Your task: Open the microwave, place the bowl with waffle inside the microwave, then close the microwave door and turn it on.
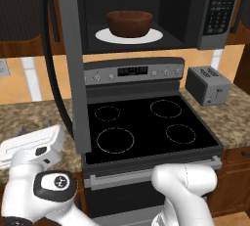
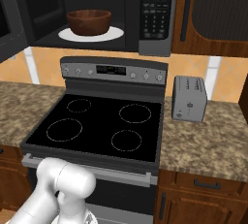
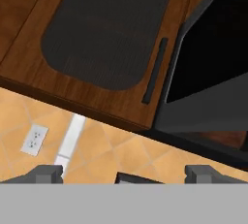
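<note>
The microwave (image 1: 217, 10) hangs above the stove, and its cavity stands open. Inside it, the dark-brown bowl (image 1: 129, 23) rests on the white turntable (image 1: 103, 36); the right base view shows the same bowl (image 2: 88, 22). The waffle is hidden, as the bowl's inside cannot be seen. The microwave door (image 1: 73, 73) is swung out wide to the left. My white hand (image 1: 30, 146) sits low over the left counter, to the left of that door. In the hand view my gripper (image 3: 124, 173) is open and holds nothing. It looks up at the microwave door (image 3: 213, 63) from outside.
Below the microwave is a black-topped stove (image 1: 146, 127) with a control panel. A silver toaster (image 1: 207, 85) stands on the right counter. The hand view shows a brown cabinet door (image 3: 97, 34) with a dark bar handle (image 3: 155, 70), and a wall outlet (image 3: 34, 139).
</note>
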You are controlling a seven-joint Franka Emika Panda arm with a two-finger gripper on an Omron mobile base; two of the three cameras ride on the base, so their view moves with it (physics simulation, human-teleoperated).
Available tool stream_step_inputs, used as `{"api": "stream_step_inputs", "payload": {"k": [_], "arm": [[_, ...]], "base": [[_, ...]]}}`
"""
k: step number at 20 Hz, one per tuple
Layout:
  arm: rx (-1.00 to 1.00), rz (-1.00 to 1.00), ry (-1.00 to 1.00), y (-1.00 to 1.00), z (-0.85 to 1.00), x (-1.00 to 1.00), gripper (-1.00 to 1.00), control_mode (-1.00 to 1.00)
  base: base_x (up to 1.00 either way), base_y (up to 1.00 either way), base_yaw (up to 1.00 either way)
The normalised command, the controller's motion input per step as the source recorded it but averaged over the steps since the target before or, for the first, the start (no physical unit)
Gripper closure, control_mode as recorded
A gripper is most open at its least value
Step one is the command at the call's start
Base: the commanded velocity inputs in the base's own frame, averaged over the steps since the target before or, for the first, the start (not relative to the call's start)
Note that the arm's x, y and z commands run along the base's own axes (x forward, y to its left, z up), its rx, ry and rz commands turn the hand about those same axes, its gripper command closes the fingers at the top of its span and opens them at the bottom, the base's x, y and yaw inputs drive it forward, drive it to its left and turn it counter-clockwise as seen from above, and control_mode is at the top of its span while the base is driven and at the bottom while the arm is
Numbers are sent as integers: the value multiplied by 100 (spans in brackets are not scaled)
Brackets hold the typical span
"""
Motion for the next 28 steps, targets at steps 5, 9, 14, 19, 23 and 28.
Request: {"api": "stream_step_inputs", "payload": {"k": [5, 9, 14, 19, 23, 28], "arm": [[0, -26, -10, 3, 31, -16, -100, -100], [0, -26, -12, 0, 27, -4, -100, -100], [0, -28, -13, 0, 16, -7, -100, -100], [0, -19, -12, -7, 30, 0, -100, -100], [0, -8, -9, -38, 23, 0, -100, -100], [2, -5, -5, -55, 19, 1, -100, -100]], "base": [[0, 0, 0], [0, 0, 0], [0, 0, 0], [0, 0, 0], [0, 0, 0], [0, 0, 0]]}}
